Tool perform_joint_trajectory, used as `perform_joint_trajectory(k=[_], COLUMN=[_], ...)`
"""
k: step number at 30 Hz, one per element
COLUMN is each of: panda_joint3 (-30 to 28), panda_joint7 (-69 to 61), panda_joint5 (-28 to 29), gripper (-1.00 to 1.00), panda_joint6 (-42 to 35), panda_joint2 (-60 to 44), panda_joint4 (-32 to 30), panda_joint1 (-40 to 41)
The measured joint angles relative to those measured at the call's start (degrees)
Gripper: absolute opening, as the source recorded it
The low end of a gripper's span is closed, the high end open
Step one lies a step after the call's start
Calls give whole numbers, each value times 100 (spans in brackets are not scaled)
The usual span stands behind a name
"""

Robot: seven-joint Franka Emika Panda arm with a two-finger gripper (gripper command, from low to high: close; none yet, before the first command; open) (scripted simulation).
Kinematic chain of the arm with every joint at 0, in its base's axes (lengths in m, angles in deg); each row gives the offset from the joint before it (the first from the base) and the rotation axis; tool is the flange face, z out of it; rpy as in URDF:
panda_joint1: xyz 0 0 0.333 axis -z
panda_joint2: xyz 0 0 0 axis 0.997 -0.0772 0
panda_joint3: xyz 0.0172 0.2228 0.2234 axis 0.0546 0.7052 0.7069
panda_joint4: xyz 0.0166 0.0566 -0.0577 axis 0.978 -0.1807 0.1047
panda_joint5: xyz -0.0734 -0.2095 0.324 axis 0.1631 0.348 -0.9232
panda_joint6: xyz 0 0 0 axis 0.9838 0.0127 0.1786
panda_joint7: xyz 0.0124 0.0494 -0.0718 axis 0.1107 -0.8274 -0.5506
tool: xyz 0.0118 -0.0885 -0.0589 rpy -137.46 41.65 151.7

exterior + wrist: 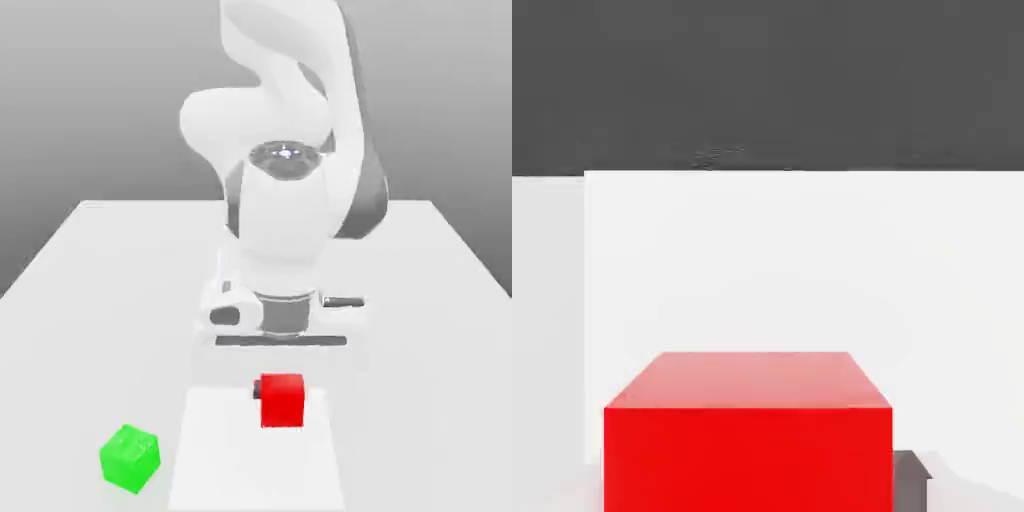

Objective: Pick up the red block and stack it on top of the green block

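Hidden and cropped parts
Red block [748, 430] cut by the hand view's edge; arm [285, 150] cropped at the exterior view's edge, hiding table [120, 280] behind.

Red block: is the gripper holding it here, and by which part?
Cannot be told. The red block sits below the arm, apart from the green block.

A: What do you see around the work area?

B: You have a pale white surface [90, 270], with a brighter white rectangular patch [250, 470] lying on it at its near edge.

A: And behind the surface?

B: You get a plain grey backdrop [100, 90], lighter toward its top. Light is soft and even; shadows on the surface are faint.
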Motion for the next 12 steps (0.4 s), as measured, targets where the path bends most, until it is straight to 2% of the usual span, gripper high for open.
perform_joint_trajectory(k=[4,9,10,12], panda_joint3=[-439,-370,-354,-354], panda_joint7=[219,141,123,123], panda_joint5=[-80,-279,-307,-307], gripper=[-100,-100,100,100], panda_joint6=[-376,338,447,447], panda_joint2=[-66,-926,-1044,-1044], panda_joint4=[441,583,590,590], panda_joint1=[778,936,950,950])
